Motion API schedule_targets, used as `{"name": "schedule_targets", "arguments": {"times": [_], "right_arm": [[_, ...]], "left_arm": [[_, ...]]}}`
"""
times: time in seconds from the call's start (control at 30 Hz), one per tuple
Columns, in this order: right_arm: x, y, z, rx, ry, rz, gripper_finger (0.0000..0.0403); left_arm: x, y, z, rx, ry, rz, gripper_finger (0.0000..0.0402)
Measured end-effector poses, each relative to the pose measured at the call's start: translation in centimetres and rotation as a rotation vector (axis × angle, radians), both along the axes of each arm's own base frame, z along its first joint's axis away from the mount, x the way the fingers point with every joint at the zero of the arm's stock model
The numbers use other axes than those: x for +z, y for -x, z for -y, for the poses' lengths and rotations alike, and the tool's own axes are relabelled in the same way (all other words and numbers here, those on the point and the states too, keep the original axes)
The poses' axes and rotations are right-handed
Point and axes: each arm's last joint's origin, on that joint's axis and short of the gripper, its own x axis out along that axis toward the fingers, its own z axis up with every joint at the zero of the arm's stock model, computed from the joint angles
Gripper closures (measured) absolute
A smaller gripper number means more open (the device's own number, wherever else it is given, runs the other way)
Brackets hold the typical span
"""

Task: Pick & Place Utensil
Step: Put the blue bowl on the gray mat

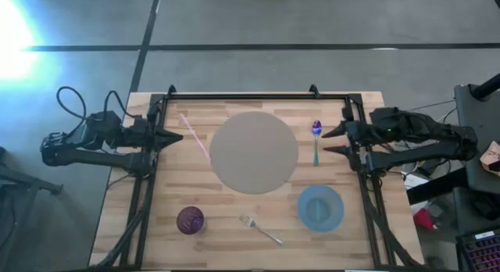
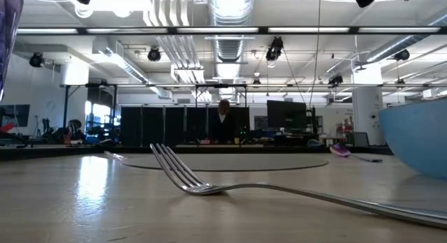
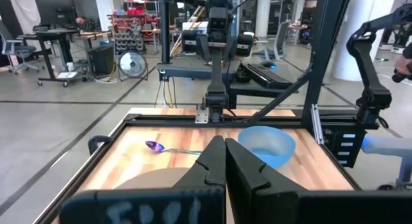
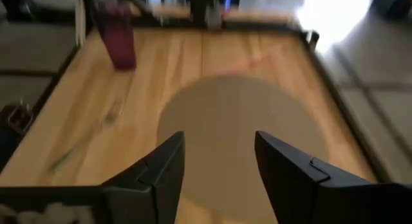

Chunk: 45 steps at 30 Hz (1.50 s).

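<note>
The right pincer [image 1: 332, 141] stands released in the high view, its two fingers spread at the bench's right edge, with the purple-bowled spoon [image 1: 316, 139] lying just beside their tips on the bench [image 1: 234, 217] and not held. The left pincer [image 1: 173, 139] waits clenched at the left edge, near a thin pink straw [image 1: 195, 137]. Between the arms we see a round grey mat [image 1: 254, 152]; nearer the front lie a fork [image 1: 260, 229], a blue bowl [image 1: 320, 208] and a purple cup [image 1: 190, 220].

From the low view we get the fork [image 2: 209, 183] close up, tines raised, the bowl [image 2: 415, 142] at the right, and the spoon [image 2: 349, 153] far back beside the mat's edge.

The left wrist view shows the left pincer's fingers [image 3: 212, 166] pressed together, with the spoon [image 3: 164, 147] and bowl [image 3: 267, 145] across the bench.

The right wrist view shows its own fingers [image 4: 164, 169] well apart above the mat [image 4: 238, 114], nothing between them, the cup [image 4: 119, 34] farther off.

We judge that the spoon is either just set down or about to be taken; we cannot tell which. If utensils remain to be moved, the next move calls for the open pincer to line up over a slim handle lying flat on the wood and close low enough to catch it.
</note>
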Motion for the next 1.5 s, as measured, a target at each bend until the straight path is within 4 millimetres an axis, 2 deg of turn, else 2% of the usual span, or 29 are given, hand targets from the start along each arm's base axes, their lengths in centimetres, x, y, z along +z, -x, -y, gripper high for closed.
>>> {"name": "schedule_targets", "arguments": {"times": [0.13,0.3,0.43,0.67,1.13,1.5], "right_arm": [[0.3,-0.8,-0.1,-0.009,-0.062,-0.126,0.0213],[-0.1,-2.3,-0.4,0.074,-0.137,-0.288,0.0218],[-1.5,-3.9,-0.7,0.092,-0.187,-0.433,0.0217],[-5.0,-6.1,-2.2,0.157,-0.176,-0.616,0.0216],[-8.9,-9.7,-5.2,0.225,-0.060,-0.788,0.0215],[-11.8,-11.5,-5.8,0.220,0.010,-0.910,0.0211]], "left_arm": [[-0.1,0.0,0.0,0.002,0.012,-0.015,0.0401],[-0.2,-0.1,0.0,0.003,0.027,-0.023,0.0401],[-0.2,-0.1,0.0,0.003,0.029,-0.022,0.0401],[-0.2,-0.1,0.0,0.002,0.020,-0.022,0.0401],[-0.2,-0.1,0.0,0.003,0.025,-0.022,0.0401],[-0.2,-0.1,0.0,0.002,0.025,-0.022,0.0401]]}}
